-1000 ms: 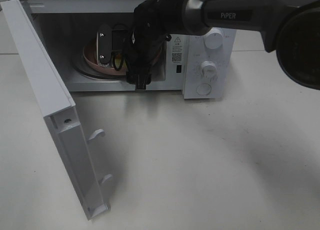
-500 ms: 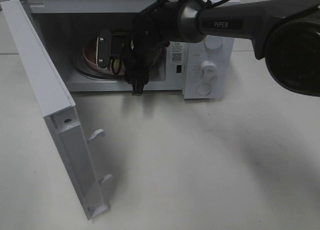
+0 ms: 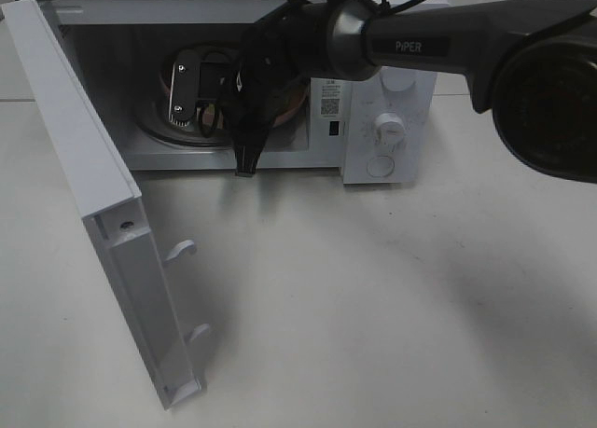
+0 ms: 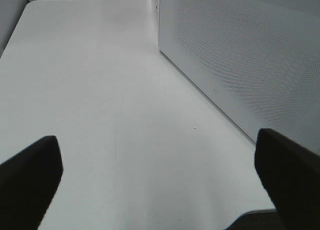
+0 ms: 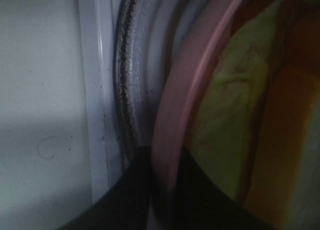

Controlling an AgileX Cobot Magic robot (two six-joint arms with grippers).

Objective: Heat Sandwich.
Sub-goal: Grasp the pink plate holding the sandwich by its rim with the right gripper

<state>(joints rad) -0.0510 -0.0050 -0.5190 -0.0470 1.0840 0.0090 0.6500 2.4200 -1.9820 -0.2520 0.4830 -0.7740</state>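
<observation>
Left end effector (image 4: 155, 182) is just parked over bare tabletop (image 4: 100, 89) beside the microwave door (image 3: 103, 214), jaws spread wide, nothing in them. Fine, leave it there out of the swing path.

Door's hanging open, and the right end effector (image 5: 161, 162) is reached into the microwave (image 3: 373, 102) cavity with its fingers pinched onto the rim of the pink plate (image 5: 175, 104). The sandwich (image 5: 235, 115) sits on that plate, over the glass turntable (image 5: 131, 64).

Looks to me like the plate is being handled inside the oven, though in or out I can't say. My tips: keep the plate level so the sandwich doesn't slide, move slow, and watch the wrist cables against the front frame. Rim grips are thin, so don't jerk it.
</observation>
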